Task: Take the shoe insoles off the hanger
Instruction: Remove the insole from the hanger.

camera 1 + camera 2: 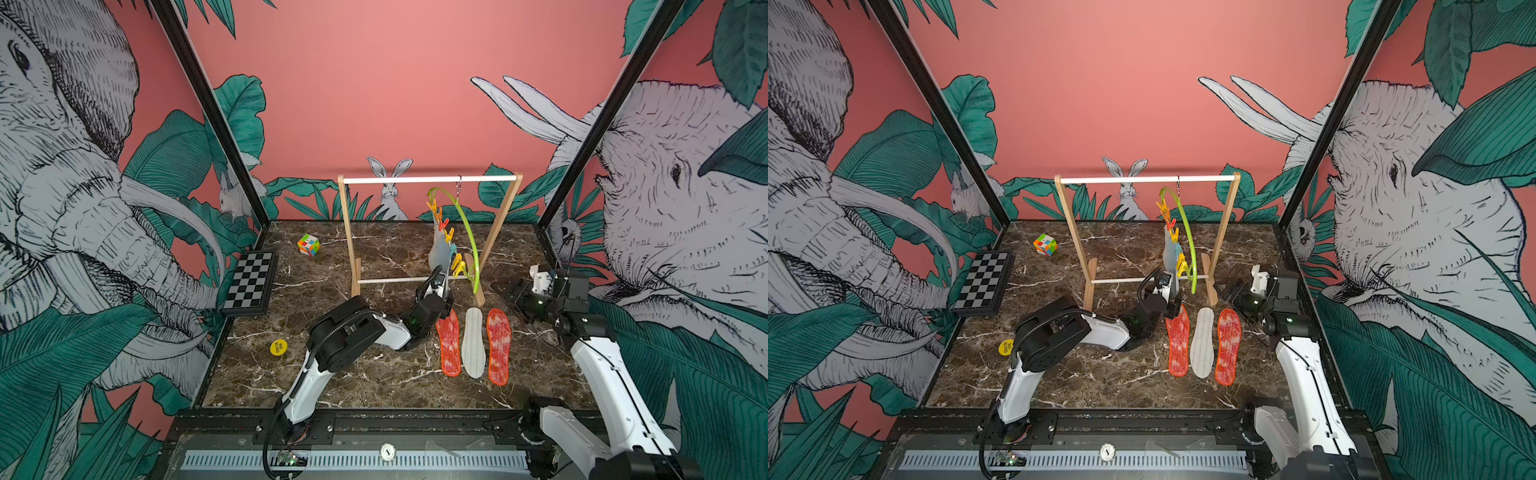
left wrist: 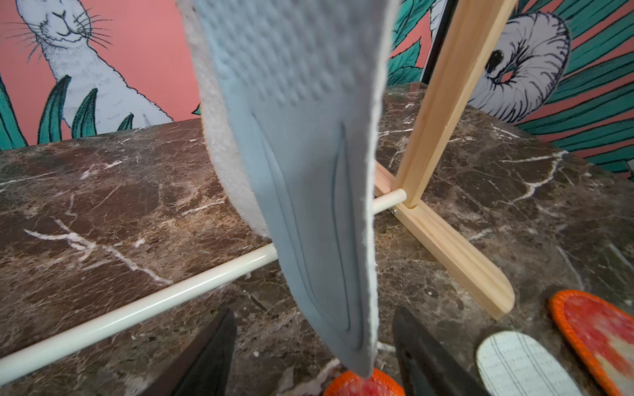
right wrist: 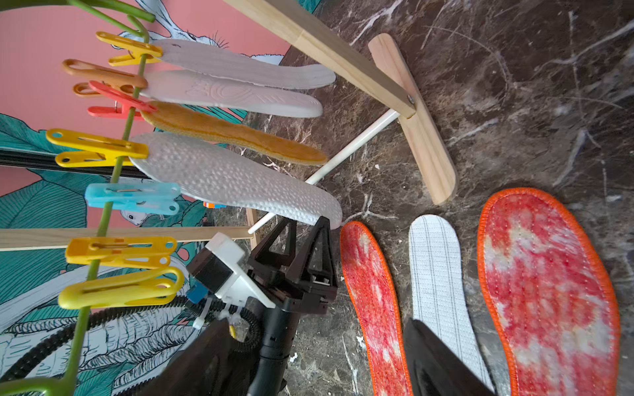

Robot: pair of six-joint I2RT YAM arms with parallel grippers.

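Note:
The lime-green hanger (image 1: 468,237) (image 1: 1188,237) hangs by its hook from the rack's white rod, its clips in a row. In the right wrist view the clips on the hanger (image 3: 113,178) hold two white insoles (image 3: 247,70), a mustard one (image 3: 233,133) and a pale dimpled one (image 3: 233,178). That last is the blue-grey insole (image 2: 308,171) (image 1: 439,253). My left gripper (image 2: 315,356) (image 1: 444,286) (image 3: 305,236) stands open below it, a finger on each side of its lower tip, not touching. Two red insoles (image 1: 449,343) (image 1: 498,345) and a light grey one (image 1: 473,343) lie flat on the table. My right gripper (image 1: 509,291) (image 3: 322,363) is open and holds nothing, to the right of the rack.
The wooden rack (image 1: 432,179) stands mid-table with a low white crossbar (image 2: 137,312) and a foot (image 2: 456,260) beside the lying insoles. A colour cube (image 1: 308,244), a chessboard (image 1: 249,282) and a yellow disc (image 1: 278,347) lie to the left.

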